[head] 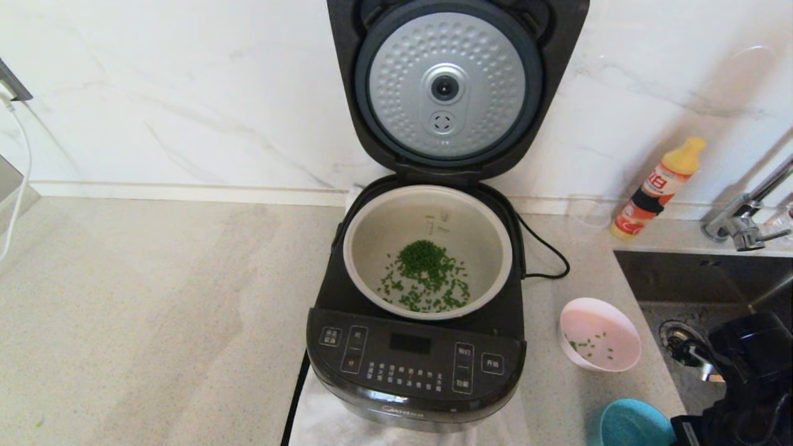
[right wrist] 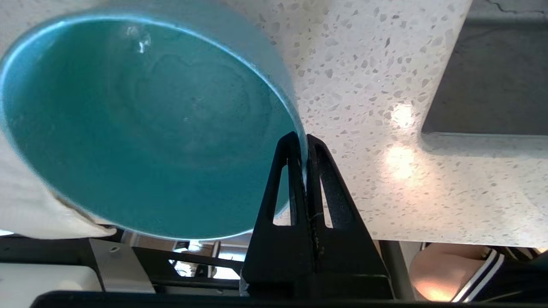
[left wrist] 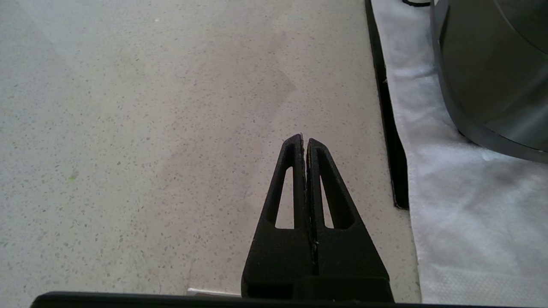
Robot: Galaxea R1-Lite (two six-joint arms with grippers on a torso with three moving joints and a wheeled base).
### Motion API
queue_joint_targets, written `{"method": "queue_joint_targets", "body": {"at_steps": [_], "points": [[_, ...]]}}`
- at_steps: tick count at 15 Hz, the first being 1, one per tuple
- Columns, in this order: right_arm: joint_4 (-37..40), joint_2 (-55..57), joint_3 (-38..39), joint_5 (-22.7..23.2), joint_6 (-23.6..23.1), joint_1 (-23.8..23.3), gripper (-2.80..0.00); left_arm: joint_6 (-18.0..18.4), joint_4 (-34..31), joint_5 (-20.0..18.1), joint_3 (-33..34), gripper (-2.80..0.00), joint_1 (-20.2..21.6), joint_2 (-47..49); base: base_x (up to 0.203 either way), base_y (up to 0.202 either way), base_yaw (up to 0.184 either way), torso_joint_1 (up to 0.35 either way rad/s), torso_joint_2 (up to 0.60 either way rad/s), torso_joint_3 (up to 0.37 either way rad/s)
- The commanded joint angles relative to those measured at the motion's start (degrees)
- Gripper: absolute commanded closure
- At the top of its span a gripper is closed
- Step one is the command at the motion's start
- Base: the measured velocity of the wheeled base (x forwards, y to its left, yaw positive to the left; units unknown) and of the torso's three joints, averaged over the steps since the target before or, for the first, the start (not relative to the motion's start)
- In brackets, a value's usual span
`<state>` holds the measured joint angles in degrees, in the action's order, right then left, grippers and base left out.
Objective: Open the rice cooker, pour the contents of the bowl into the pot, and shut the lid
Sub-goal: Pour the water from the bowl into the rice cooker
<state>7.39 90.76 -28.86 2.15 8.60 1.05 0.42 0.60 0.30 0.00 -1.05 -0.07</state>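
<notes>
The glossy black rice cooker (head: 415, 365) stands in the middle of the counter. Its lid (head: 446, 87) is swung up against the wall, dimpled silver plate showing. The pale pot (head: 372, 235) inside holds a heap of small green pieces (head: 424, 272). My right gripper (right wrist: 305, 139) is shut on the rim of a teal bowl (right wrist: 141, 128) at the counter's front right; no solid contents show inside the bowl (head: 626, 424). A pink bowl (head: 600, 334) with a few green bits sits right of the cooker. My left gripper (left wrist: 305, 140) is shut on nothing, low over bare counter left of the cooker.
A white cloth (left wrist: 462, 192) lies under the cooker, whose black cord (head: 548, 254) loops at its right. A sink (head: 706, 279) with a tap (head: 743, 217) is at the right, with a yellow-capped bottle (head: 657, 189) by the wall. A white cable (head: 21, 179) hangs at far left.
</notes>
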Motion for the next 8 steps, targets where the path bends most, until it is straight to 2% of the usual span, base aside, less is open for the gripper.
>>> {"method": "queue_joint_targets", "body": {"at_steps": [1,8], "points": [[0.1,0.8,-0.2,0.1,0.2,0.2,0.0,0.0,0.0,0.0,0.5,0.0,0.0,0.0,0.0,0.0,0.0,0.0,0.0,0.0],[1.5,-4.1,-3.2,-0.6,0.2,-1.2,0.0,0.0,0.0,0.0,0.5,0.0,0.0,0.0,0.0,0.0,0.0,0.0,0.0,0.0]]}}
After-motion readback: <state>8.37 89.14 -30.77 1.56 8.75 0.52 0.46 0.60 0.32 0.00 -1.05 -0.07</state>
